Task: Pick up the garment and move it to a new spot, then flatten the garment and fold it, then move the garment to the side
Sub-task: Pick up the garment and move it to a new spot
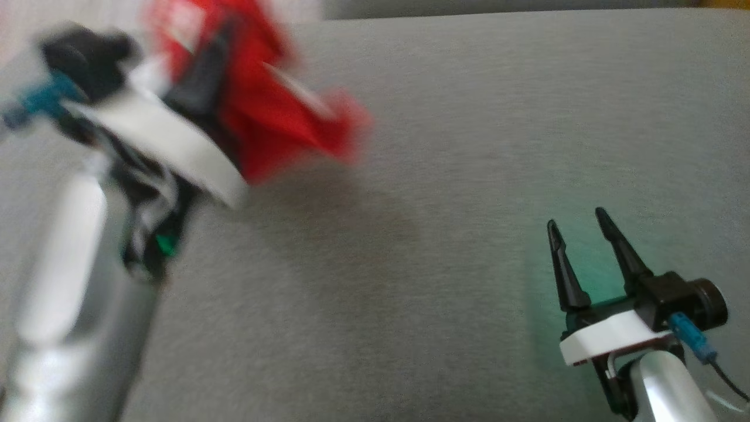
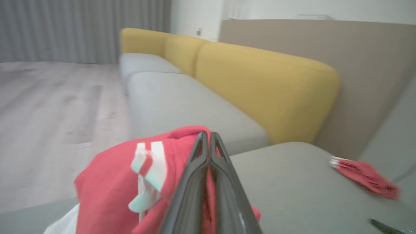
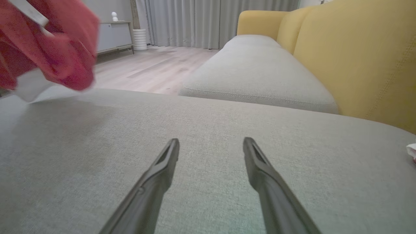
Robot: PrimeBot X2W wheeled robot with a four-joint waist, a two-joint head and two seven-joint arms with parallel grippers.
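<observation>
The grey sofa seat (image 1: 469, 146) spreads wide before me, with the yellow backrest (image 2: 260, 87) rising beside it. The red garment (image 1: 275, 111) hangs bunched above the left part of the seat, caught in my left pincer (image 2: 208, 138), whose jaws are pressed together on a fold of the cloth. My right pincer (image 1: 576, 218) sits low over the seat at the right, fingers spread wide and holding nothing. A white striped patch (image 2: 149, 162) on the garment is too blurred to read. A small red cloth (image 2: 364, 177) lies well apart on the seat.
</observation>
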